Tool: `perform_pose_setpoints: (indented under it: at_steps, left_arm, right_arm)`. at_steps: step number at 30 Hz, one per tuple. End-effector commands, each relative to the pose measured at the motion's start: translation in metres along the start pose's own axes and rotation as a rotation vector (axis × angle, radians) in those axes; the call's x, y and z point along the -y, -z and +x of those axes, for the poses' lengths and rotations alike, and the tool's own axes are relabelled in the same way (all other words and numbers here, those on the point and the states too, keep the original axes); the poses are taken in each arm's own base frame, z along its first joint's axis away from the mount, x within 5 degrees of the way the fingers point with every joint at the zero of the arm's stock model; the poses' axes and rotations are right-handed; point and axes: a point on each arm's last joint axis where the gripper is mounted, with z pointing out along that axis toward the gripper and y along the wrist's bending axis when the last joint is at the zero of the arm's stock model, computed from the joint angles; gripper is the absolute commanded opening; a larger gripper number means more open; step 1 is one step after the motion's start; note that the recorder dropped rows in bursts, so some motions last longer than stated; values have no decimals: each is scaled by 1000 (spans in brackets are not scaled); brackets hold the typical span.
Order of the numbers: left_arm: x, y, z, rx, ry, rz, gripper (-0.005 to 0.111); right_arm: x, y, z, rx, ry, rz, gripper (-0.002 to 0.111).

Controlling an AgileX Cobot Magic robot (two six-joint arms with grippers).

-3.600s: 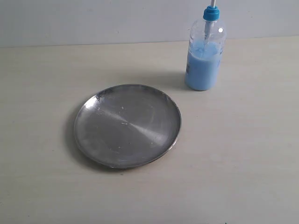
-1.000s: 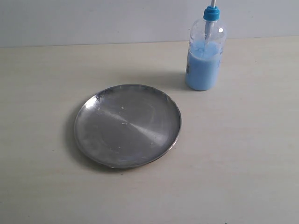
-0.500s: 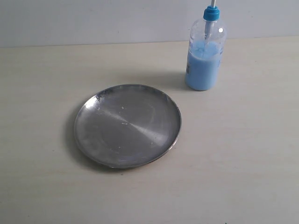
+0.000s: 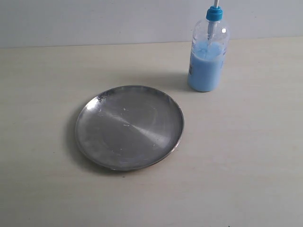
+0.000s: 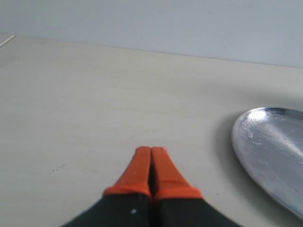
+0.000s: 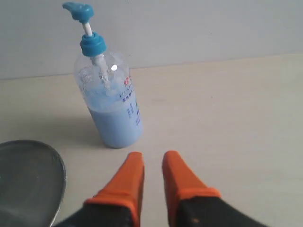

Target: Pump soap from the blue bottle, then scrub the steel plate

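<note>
The steel plate [image 4: 129, 126] lies flat in the middle of the table, shiny and with no soap that I can make out on it. Behind it to the right stands the blue bottle [image 4: 206, 59], upright, about half full of light-blue liquid. Neither gripper shows in the exterior view. In the left wrist view my left gripper [image 5: 151, 152] is shut and empty, its orange fingertips pressed together, with the plate's rim [image 5: 265, 146] off to one side. In the right wrist view my right gripper [image 6: 153, 157] is open by a narrow gap, empty, a short way from the bottle [image 6: 113, 109].
A pale wall [image 4: 94, 21] runs along the table's far edge just behind the bottle. The pump head [image 6: 78, 10] points toward the plate's side [image 6: 28, 179] in the right wrist view. Bare beige tabletop [image 4: 246, 156] surrounds both objects.
</note>
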Motion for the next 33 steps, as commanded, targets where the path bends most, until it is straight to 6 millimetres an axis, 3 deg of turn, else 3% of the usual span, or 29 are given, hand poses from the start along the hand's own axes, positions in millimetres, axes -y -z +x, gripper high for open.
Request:
perform_pose_setpoints:
  at_steps: [1,6,10,20,33]
  left_arm:
    - [0,0,0,10,3,-1,0]
    - [0,0,0,10,3,-1,0]
    - [0,0,0,10,3,-1,0]
    - [0,0,0,10,3,-1,0]
    - [0,0,0,10,3,-1,0]
  right_arm:
    - [0,-15,-1,-19,20,-1,45]
    - [-11,-25,4,-58,177,-61,83]
    - [-22,-34,10,-98,235,-114,98]
    - [-29,-75,27,-190,224,-124,101]
    - [-30,-107,32,-144,223,-99,101]
